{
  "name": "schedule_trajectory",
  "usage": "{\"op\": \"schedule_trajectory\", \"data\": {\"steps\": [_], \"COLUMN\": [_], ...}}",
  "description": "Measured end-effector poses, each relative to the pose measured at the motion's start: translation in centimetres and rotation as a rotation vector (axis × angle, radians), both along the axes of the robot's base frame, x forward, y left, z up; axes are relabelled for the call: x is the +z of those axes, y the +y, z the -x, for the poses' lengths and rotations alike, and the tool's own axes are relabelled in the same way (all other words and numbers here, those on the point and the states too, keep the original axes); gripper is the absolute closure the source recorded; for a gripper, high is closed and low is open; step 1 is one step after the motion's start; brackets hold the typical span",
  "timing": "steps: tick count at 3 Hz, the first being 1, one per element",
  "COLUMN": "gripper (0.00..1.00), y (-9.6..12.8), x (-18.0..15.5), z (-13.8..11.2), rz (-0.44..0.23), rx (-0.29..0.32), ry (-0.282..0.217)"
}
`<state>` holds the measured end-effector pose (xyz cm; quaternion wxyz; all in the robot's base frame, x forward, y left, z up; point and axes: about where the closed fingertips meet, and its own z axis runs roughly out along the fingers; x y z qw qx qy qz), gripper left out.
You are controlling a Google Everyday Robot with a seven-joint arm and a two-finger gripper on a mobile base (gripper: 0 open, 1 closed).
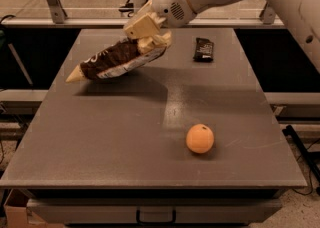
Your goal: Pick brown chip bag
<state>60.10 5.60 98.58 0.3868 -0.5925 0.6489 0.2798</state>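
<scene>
The brown chip bag [114, 60] is dark brown with cream ends and white lettering. It hangs tilted in the air above the table's back left, its left end pointing down. My gripper [148, 38] is shut on the bag's right end and holds it clear of the table [150, 137]. The bag's shadow lies on the tabletop beneath it. The white arm reaches in from the upper right.
An orange ball [200, 138] sits on the table at the front right of centre. A small black wrapped bar [203, 49] lies at the back right. A metal rail runs behind the table. A drawer handle shows under the front edge.
</scene>
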Motion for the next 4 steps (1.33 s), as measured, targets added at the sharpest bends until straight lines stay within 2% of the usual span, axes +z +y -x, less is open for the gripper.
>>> {"op": "schedule_trajectory", "data": {"steps": [1,2,4], "gripper": [0.84,0.62,0.15], "y": [-0.2,-0.4,-0.8], "x": [0.6,-0.7,-5.1], "z": [0.3,1.8,4.0], "rz": [0.007,0.038,0.151], "rx": [0.028,0.068,0.075], "ry": [-0.011,0.009,0.034]}}
